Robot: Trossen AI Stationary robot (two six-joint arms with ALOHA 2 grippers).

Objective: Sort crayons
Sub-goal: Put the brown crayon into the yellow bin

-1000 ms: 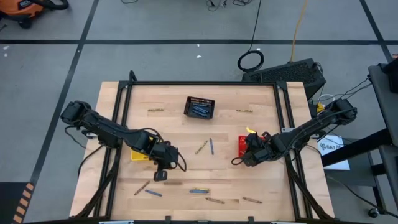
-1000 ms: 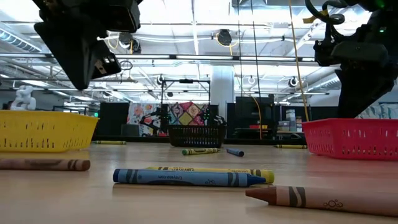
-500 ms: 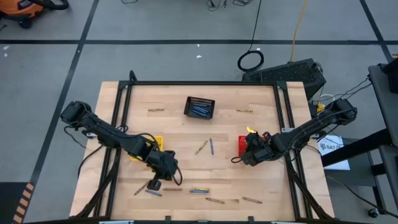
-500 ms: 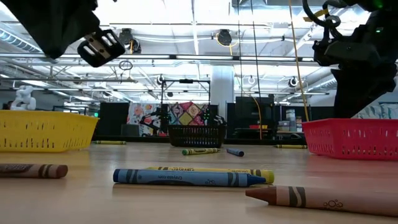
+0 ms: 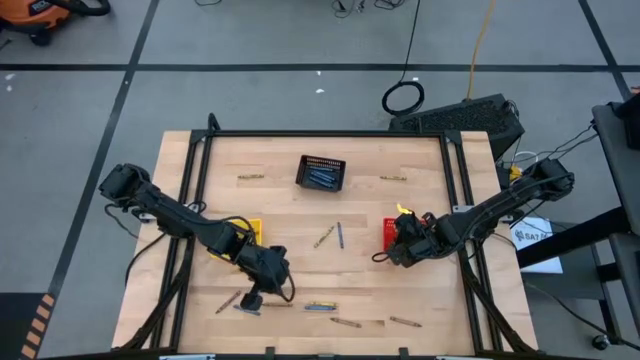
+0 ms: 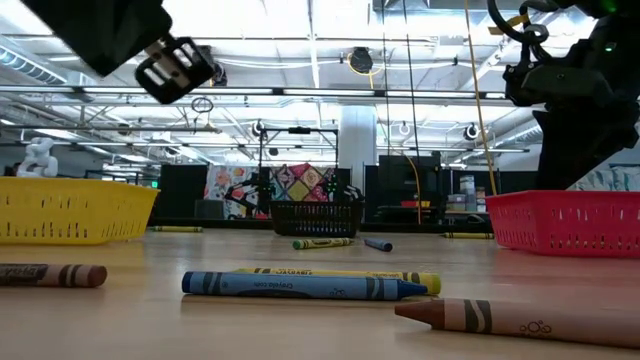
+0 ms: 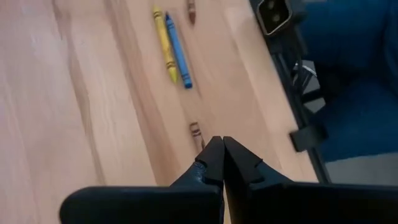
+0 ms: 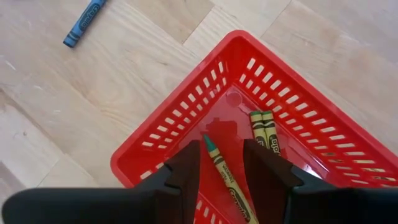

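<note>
**Crayons scattered on the table, three baskets, both arms over the near half**

Three mesh baskets: one black (image 5: 321, 173), one yellow plastic (image 5: 247, 231), one red plastic (image 8: 298, 124).

The short paper-wrapped wax crayons (image 5: 321, 307) lie loose on the pale wooden table (image 5: 280, 205): about ten singles, blue, olive-yellow and brown. Several blue ones fill the black basket; three olive-yellow ones lie in the red basket.

The left end effector (image 7: 222, 151) is pinched fully together and empty, with a brown crayon (image 7: 196, 132) just ahead of its tips and a yellow-and-blue pair (image 7: 172, 46) farther ahead.

The right end effector (image 8: 221, 163) stands partly open, hovering above the red basket, one olive crayon (image 8: 225, 176) lying in the basket between its fingers.
</note>
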